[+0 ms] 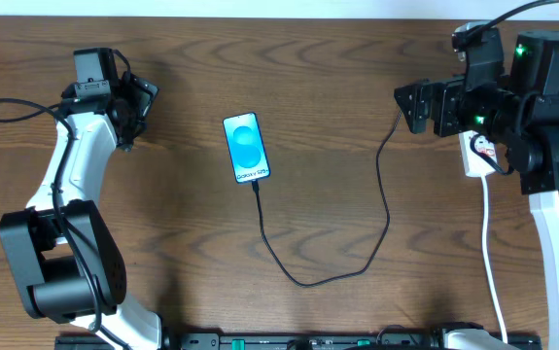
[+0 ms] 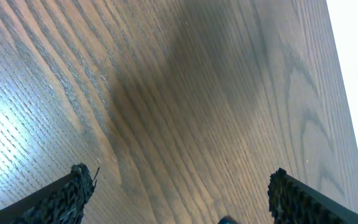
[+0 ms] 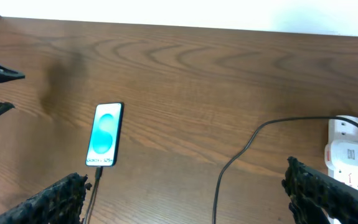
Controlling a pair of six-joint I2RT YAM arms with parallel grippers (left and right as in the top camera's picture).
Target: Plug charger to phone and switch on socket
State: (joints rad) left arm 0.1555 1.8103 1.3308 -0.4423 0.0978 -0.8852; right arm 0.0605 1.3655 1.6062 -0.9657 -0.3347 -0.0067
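The phone point(image 1: 246, 148) lies flat near the table's middle, blue screen up, and also shows in the right wrist view point(image 3: 106, 134). The black charger cable point(image 1: 328, 275) has its plug tip in the phone's near end and loops right and up toward the socket point(image 1: 478, 156), a white power strip mostly hidden under my right arm; its end shows in the right wrist view point(image 3: 353, 152). My right gripper point(image 1: 407, 105) is open and empty, just left of the socket. My left gripper point(image 1: 143, 107) is open and empty at the far left, over bare wood point(image 2: 179, 124).
A thick white cord point(image 1: 493, 262) runs from the socket down toward the table's front edge on the right. A black cable point(image 1: 7, 109) loops off the left arm at the far left. The arm bases stand at the front corners.
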